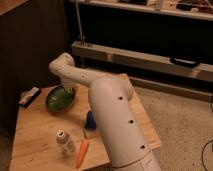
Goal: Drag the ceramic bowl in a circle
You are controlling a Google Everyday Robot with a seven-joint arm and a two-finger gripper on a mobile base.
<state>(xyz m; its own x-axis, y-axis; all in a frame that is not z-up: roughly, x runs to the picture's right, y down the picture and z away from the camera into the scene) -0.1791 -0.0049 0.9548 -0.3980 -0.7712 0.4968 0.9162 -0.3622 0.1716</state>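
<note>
Here, claw (pixel 70 90) positioned at right rim of green ceramic bowl (pixel 57 100), jaws closed narrow; actual grip on rim not discernible. Bowl located at back left of wooden desk (pixel 35 132). Small white bottle (pixel 64 141) and carrot (pixel 82 152) seen near front edge; blue object (pixel 90 120) partly hidden beside arm.

The ceramic bowl (pixel 59 98) has a glossy green glaze that catches the light. The gripper (pixel 69 90) sits at the bowl's rim, under the arm (pixel 115 115), whose white shell looks like smooth plastic with a soft sheen. The table (pixel 35 132) is pale, smooth wood. The carrot (pixel 82 152) looks matt. The floor (pixel 175 125) is speckled and rough-looking.
</note>
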